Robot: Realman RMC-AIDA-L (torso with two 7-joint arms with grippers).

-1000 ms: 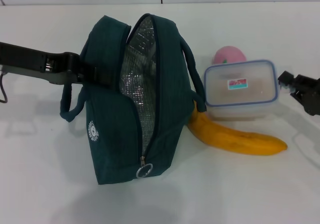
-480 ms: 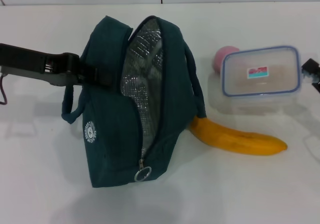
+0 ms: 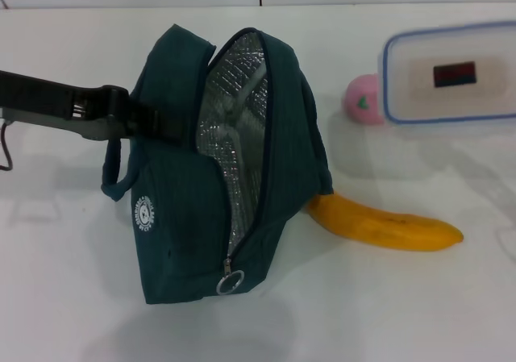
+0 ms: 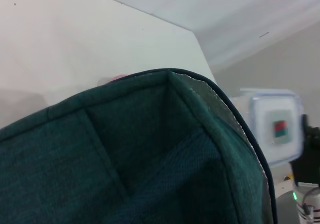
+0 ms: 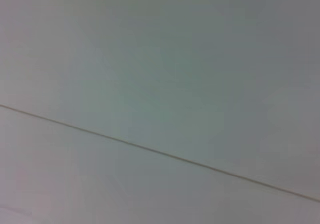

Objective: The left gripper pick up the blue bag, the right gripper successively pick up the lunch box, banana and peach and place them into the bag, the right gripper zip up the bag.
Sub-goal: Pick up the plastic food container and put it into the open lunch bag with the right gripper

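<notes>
Left gripper [image 3: 149,120] gripping bag [image 3: 218,176], lunch box [image 3: 451,72] aloft

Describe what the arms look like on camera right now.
Only the left arm shows in the head view: a flat black link with a grey underside, ending in the black left gripper at the bag. A thin dark cable loops below it. The right gripper shows in the left wrist view, beside the lunch box.

- Dark teal fabric bag [image 3: 210,176] stands left on the white table [image 3: 379,314].
- Curved yellow banana [image 3: 387,226] lies right of it.
- Small pink peach [image 3: 363,100] sits behind, beside the raised clear plastic lunch box [image 3: 451,72].
</notes>
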